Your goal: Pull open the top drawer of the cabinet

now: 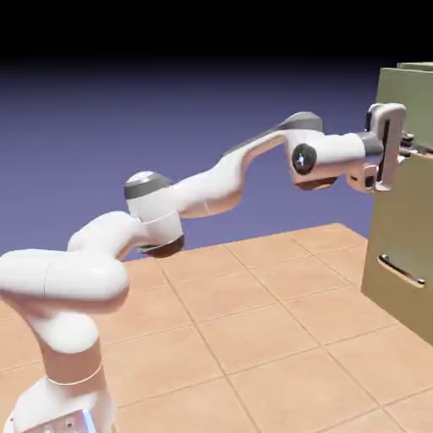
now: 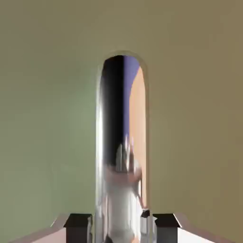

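The olive-tan cabinet (image 1: pixel 419 67) stands at the exterior view's right edge. My gripper (image 1: pixel 411 147) reaches level against the top drawer (image 1: pixel 419 101), at the height of its handle, which the hand mostly hides there. In the hand view the shiny bar handle (image 2: pixel 121 142) runs up the middle, large, mirroring the arm and floor. It passes between my two grey fingertips (image 2: pixel 78 224), which sit tight against its sides. The flat drawer front (image 2: pixel 47 95) fills everything behind it. The gripper looks shut on the handle. The drawer front seems to stand slightly forward of the cabinet's top.
Below is the lower drawer front (image 1: pixel 397 224) with its own bar handle (image 1: pixel 401 271). The tan tiled floor (image 1: pixel 254 338) stretches from the robot's base to the cabinet's foot.
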### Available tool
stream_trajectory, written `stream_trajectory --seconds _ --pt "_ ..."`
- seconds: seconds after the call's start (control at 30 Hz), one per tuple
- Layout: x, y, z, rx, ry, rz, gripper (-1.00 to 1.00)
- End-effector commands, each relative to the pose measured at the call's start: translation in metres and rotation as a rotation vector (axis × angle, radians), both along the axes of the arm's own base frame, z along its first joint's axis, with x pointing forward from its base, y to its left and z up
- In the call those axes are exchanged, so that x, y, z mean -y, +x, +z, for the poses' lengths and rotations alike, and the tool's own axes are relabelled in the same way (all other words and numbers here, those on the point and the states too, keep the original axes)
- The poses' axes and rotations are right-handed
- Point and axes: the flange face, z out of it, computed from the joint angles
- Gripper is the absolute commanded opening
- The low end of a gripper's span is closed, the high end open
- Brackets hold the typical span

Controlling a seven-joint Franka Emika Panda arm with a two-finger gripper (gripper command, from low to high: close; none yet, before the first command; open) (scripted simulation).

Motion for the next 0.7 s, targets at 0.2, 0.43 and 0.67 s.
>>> stream_trajectory --seconds 0.2,0.43,0.67 --pt "0.0 -0.062 0.0 -0.002 0.0 0.0 -1.0" --pt "0.0 -0.133 0.0 -0.002 0.0 0.0 -1.0" --pt "0.0 -0.18 0.0 -0.002 -0.001 -0.001 1.0"
